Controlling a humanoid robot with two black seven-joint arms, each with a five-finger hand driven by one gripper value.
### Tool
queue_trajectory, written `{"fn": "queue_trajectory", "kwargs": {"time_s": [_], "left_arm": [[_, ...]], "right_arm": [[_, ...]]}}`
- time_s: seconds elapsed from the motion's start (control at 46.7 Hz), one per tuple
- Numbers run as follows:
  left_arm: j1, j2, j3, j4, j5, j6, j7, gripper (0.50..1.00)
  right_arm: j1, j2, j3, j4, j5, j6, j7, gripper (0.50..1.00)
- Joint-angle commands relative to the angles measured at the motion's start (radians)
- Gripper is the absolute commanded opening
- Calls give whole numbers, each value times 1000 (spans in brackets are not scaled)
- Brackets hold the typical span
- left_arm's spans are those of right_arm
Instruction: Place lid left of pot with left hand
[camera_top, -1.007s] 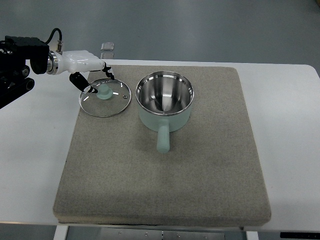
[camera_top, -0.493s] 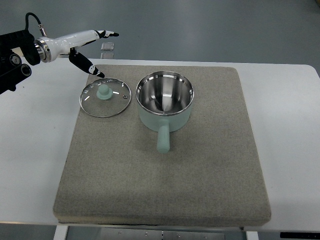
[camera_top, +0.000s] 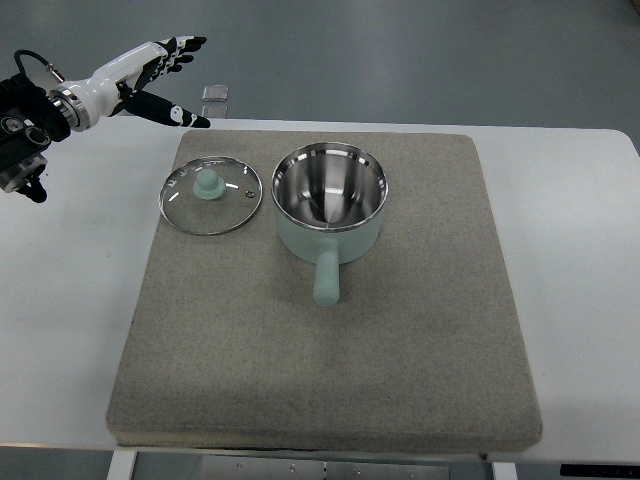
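Left hand (camera_top: 150, 75) is lifted farther from lid (camera_top: 210, 195), fingers spread, nothing held. Lid is laid flat on mat (camera_top: 330, 380), just left of pot (camera_top: 330, 205). Placing judged done; only arm retreat is needed.

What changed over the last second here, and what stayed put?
The left hand let go of the lid: a second ago its fingers were at the knob, now it has lifted away up and to the left, fingers spread and empty. The lid stays flat on the mat, left of the pot; pot and mat have not moved.
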Motion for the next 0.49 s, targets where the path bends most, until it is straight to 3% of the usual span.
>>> {"fn": "queue_trajectory", "kwargs": {"time_s": [0.0, 0.214, 0.471], "left_arm": [[13, 1, -5, -1, -116, -3, 0, 996], [25, 1, -37, -1, -342, -14, 2, 996], [53, 1, -85, 11, -472, -195, 6, 996]], "right_arm": [[0, 0, 0, 0, 0, 0, 1, 921], [0, 0, 0, 0, 0, 0, 0, 921], [0, 0, 0, 0, 0, 0, 0, 921]]}}
